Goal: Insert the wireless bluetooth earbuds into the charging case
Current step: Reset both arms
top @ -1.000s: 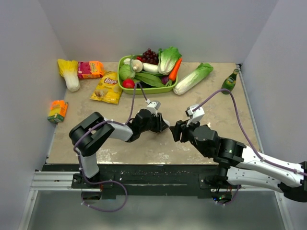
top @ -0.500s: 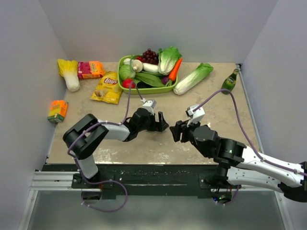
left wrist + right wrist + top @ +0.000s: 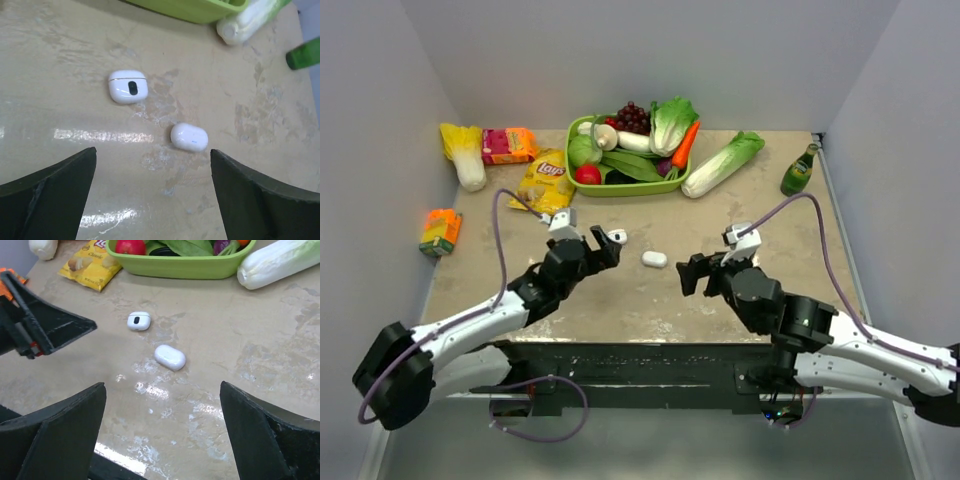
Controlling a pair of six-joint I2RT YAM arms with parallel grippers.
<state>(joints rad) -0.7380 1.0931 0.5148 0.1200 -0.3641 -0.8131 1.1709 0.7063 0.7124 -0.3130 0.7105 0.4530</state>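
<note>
Two small white cases lie on the beige table. A rounded, closed charging case [image 3: 654,259] [image 3: 189,137] [image 3: 170,357] rests at the centre. A squarer case with a black oval mark [image 3: 617,237] [image 3: 128,86] [image 3: 139,320] lies just to its left. The earbuds are out of view. My left gripper [image 3: 605,248] [image 3: 153,150] is open and empty. It sits left of the rounded case, close to the marked one. My right gripper [image 3: 688,273] [image 3: 162,384] is open and empty too, a short way right of the rounded case.
A green tray [image 3: 620,190] of vegetables and fruit stands at the back, with a Lay's bag [image 3: 542,182] to its left. A napa cabbage [image 3: 722,163] and a green bottle [image 3: 799,169] lie back right. An orange carton [image 3: 440,231] sits at the left edge. Walls enclose the table.
The two grippers were close together at the centre. The left arm has drawn back to the left and opened. The right gripper has opened wider. Both white cases now show on the table.
</note>
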